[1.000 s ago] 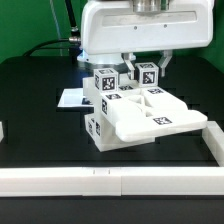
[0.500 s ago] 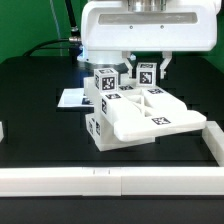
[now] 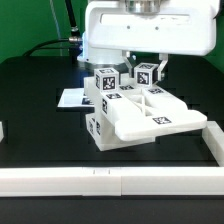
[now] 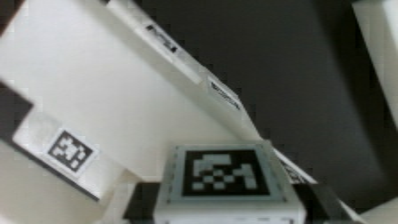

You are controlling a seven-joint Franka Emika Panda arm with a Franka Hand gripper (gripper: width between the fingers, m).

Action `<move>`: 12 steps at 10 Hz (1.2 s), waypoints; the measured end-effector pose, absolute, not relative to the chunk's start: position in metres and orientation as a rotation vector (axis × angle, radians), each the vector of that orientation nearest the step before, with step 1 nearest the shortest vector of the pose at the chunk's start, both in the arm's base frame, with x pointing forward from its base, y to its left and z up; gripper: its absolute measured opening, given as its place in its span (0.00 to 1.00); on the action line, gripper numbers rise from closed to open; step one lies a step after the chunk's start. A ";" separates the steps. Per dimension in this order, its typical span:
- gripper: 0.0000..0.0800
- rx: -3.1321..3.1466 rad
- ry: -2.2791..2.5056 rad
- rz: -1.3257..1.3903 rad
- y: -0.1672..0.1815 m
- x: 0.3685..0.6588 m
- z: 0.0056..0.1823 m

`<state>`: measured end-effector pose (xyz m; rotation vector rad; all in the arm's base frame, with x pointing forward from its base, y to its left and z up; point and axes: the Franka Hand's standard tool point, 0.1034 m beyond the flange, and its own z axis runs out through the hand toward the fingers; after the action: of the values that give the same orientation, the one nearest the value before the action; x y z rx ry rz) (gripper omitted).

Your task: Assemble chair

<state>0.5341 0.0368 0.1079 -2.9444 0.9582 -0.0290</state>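
Leg turned a little in my hand, seating into the chair

My hand [image 3: 147,68] pinches a tagged white leg [image 3: 146,76] standing upright on the chair [image 3: 135,112], which lies directly below the hand on the desk [image 3: 40,95]. Compared with a moment ago the leg's tag faces slightly differently, so I judge I'm screwing it in; a second leg [image 3: 105,80] stands just beside the hand.

Bright, even light falls from above on my workspace. The matte white chunky plastic chair [image 3: 140,115] stands out sharply against the black table top [image 3: 40,90], casting only soft shadows beneath itself. My wrist view is close and blurred; the black-and-white square tag [image 4: 221,172] looks smeared and out of focus.
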 end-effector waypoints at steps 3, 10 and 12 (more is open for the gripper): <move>0.34 -2.831 1.233 -0.022 0.038 0.534 0.108; 0.34 -2.473 1.813 0.010 0.042 0.535 0.108; 0.44 -2.373 1.935 0.021 0.044 0.534 0.108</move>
<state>0.5344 0.0437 0.1077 -2.3734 1.9347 0.0211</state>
